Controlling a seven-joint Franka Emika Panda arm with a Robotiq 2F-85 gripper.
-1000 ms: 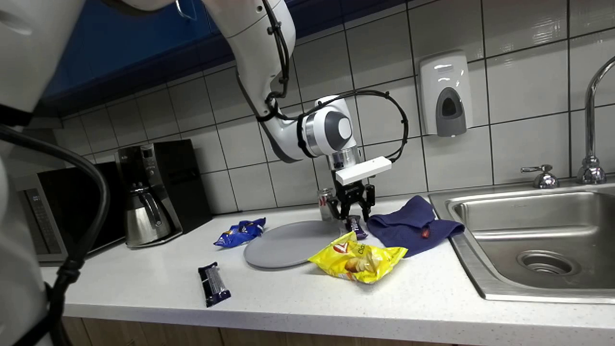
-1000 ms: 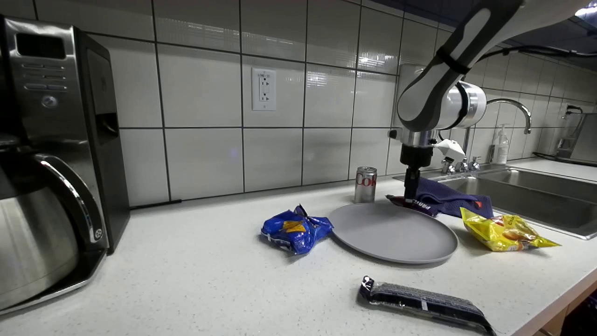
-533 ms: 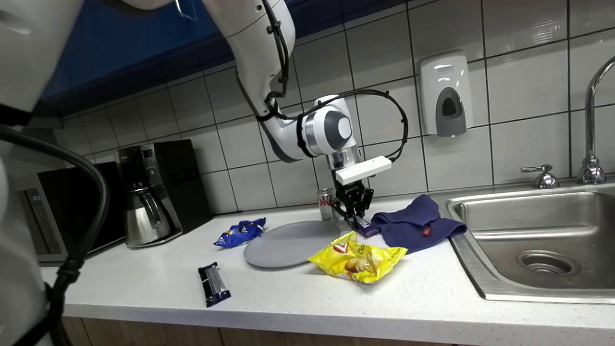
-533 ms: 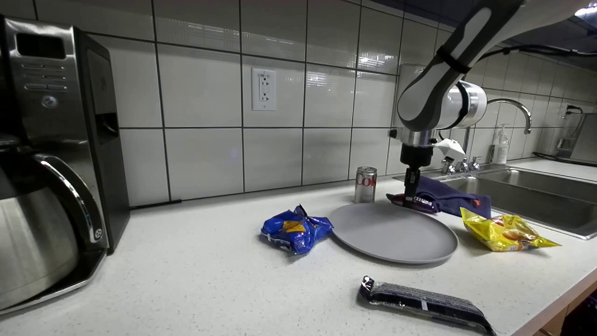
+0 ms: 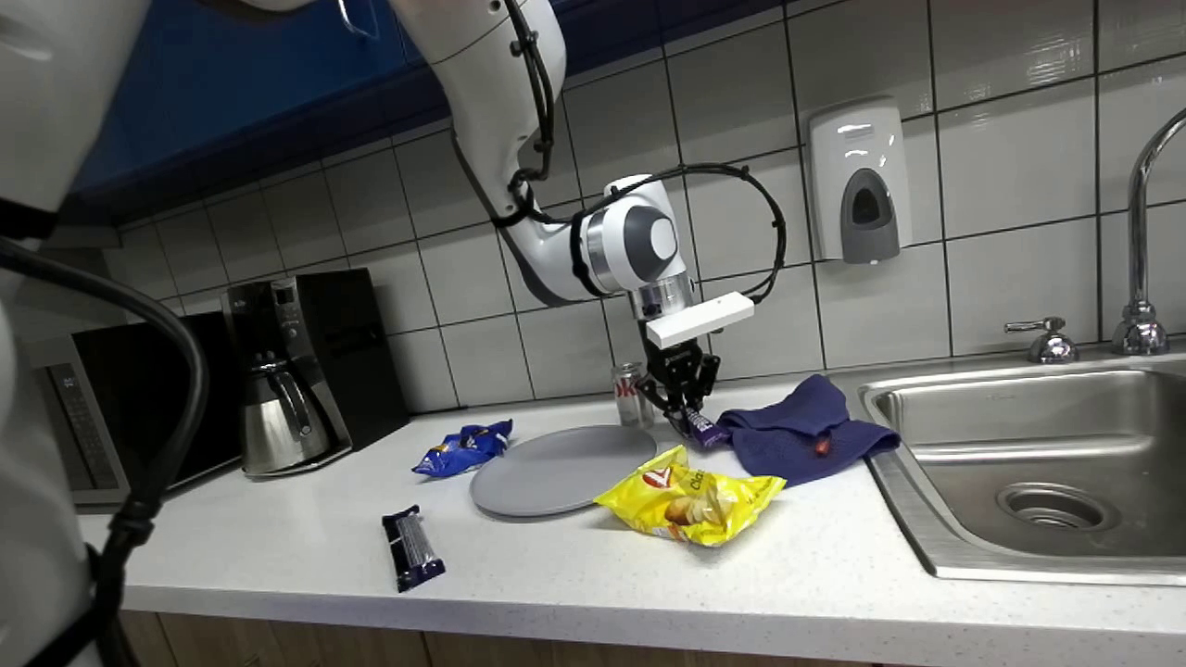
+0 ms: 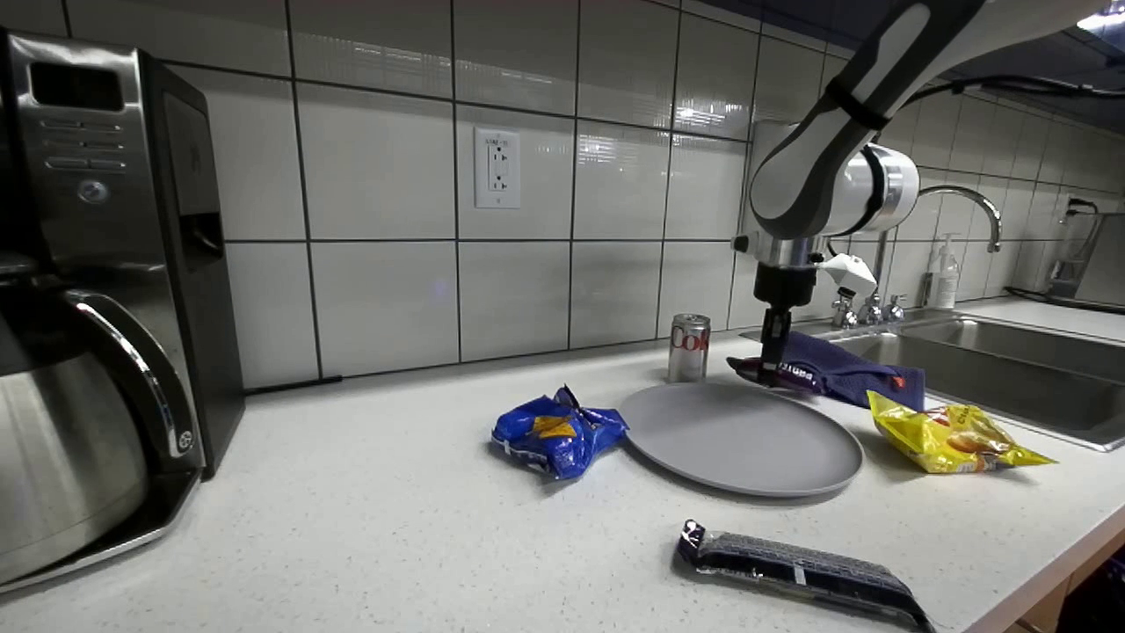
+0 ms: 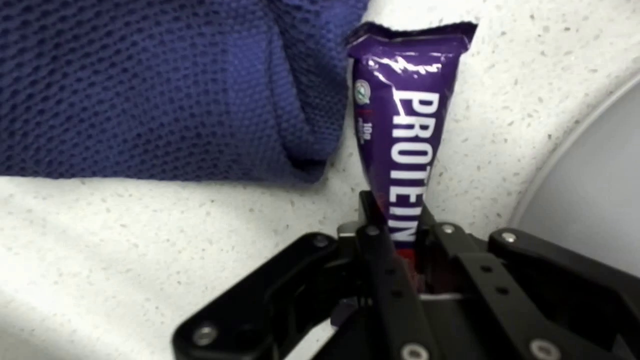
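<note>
Speckled white counter (image 5: 278,547), tiled wall (image 5: 732,83) behind: pincer (image 7: 397,222) stood wide over the purple protein bar (image 7: 410,125) a second ago, now it's narrow and clamped on the bar partway along, between navy towel (image 7: 175,100) and gray plate (image 5: 561,472). Bar has turned, one end swung toward the towel, whose edge has shifted slightly; in both exterior views arm (image 5: 491,102) and bar also sit a touch higher, can't tell if fully off the counter. Plate, yellow chip bag (image 5: 695,500) and Coke can (image 5: 630,394) haven't moved.
</note>
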